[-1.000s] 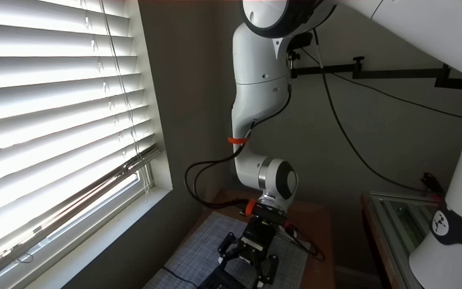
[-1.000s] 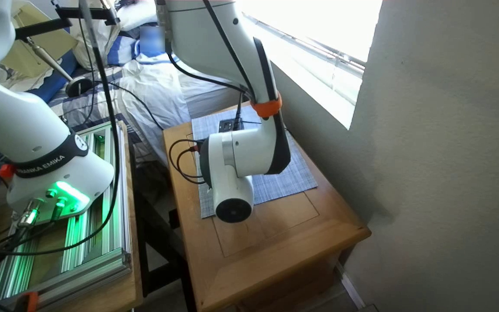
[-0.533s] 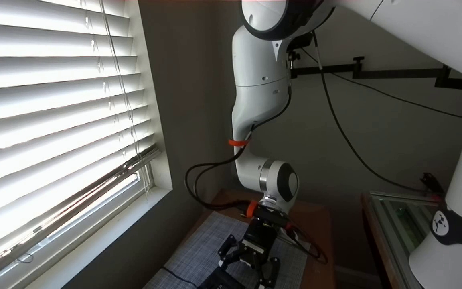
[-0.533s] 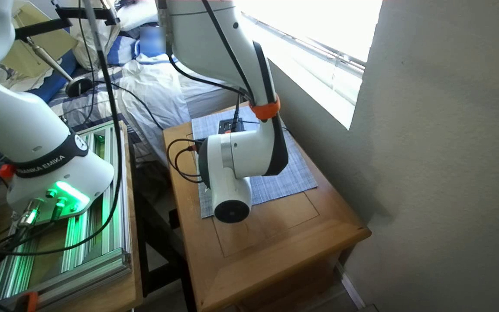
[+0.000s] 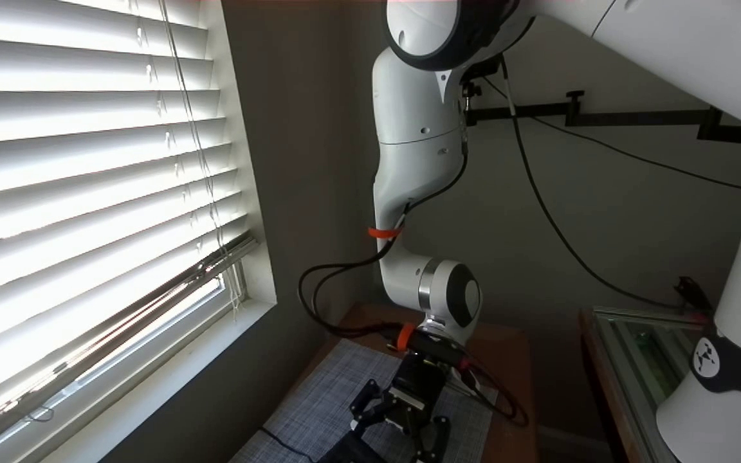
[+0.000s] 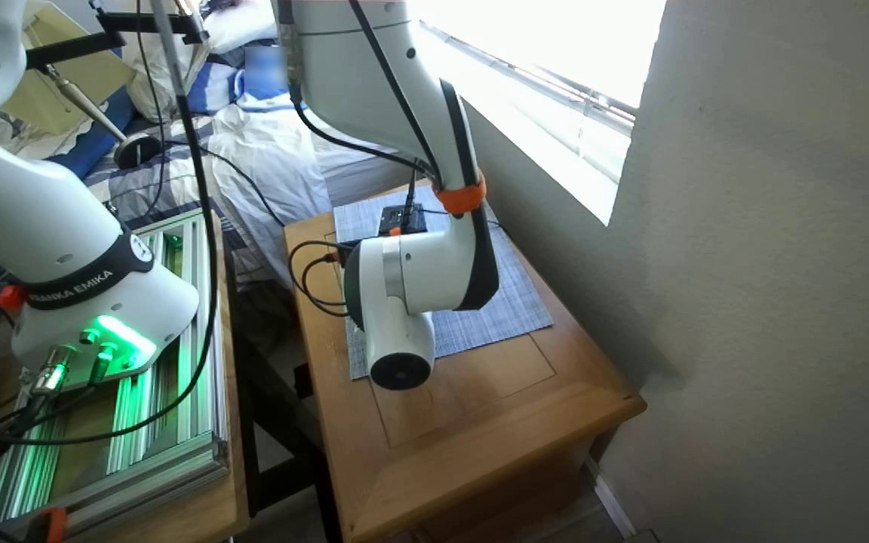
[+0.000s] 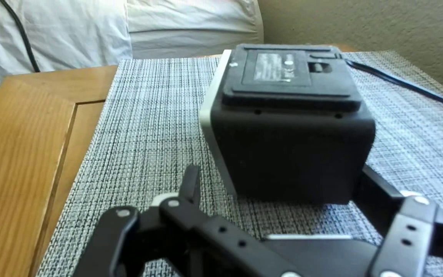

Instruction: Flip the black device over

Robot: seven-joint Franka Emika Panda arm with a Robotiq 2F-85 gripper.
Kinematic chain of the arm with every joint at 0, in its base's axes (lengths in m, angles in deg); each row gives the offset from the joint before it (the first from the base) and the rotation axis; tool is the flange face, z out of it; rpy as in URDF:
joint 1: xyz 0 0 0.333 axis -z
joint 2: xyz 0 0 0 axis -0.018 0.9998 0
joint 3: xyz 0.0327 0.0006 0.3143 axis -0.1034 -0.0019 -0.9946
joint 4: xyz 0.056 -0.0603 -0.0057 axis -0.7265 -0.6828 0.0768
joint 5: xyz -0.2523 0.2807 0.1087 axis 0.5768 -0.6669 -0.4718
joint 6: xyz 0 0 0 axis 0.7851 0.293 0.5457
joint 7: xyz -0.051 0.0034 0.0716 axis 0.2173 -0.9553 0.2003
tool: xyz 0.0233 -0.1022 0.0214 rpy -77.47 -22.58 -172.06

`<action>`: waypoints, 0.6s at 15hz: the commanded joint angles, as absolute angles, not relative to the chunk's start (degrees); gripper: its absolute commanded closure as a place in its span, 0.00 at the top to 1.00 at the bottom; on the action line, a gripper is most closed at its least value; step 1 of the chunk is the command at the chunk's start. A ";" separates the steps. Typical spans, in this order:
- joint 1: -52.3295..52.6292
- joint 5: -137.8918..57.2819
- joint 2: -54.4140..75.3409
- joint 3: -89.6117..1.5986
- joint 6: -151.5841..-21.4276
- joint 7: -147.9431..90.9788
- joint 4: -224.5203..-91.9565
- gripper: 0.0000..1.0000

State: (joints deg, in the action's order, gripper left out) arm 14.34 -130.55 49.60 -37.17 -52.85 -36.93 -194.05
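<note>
Positioning for the grasp is, we judge, the step in hand: over the mat (image 7: 148, 154), we have the tool (image 7: 279, 171) with jaws parted and gripping nothing, bracketing the near face of the black device (image 7: 290, 154), which rests on the mat, label (image 7: 269, 67) up; whether one jaw touches it we cannot tell. Next, we should close on both sides, lift clear of the mat and rotate, minding the cable (image 7: 398, 80) that crosses the mat.

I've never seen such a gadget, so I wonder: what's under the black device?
A grey woven placemat, lying on the wooden table, spreads around the black device and seems to continue beneath. The patch under the device is covered, so whether anything else lies there can't be seen.
</note>
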 commanded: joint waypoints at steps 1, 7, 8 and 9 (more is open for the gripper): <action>14.76 -132.90 51.66 -37.27 -50.16 -36.75 -192.57 1.00; 14.86 -135.86 53.05 -37.50 -48.07 -36.65 -191.79 1.00; 14.85 -136.32 53.17 -37.52 -47.83 -36.73 -191.72 1.00; 14.80 -136.83 53.32 -37.52 -47.60 -36.57 -191.61 1.00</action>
State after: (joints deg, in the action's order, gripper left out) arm 14.42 -134.23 50.77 -37.28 -49.73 -36.88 -193.68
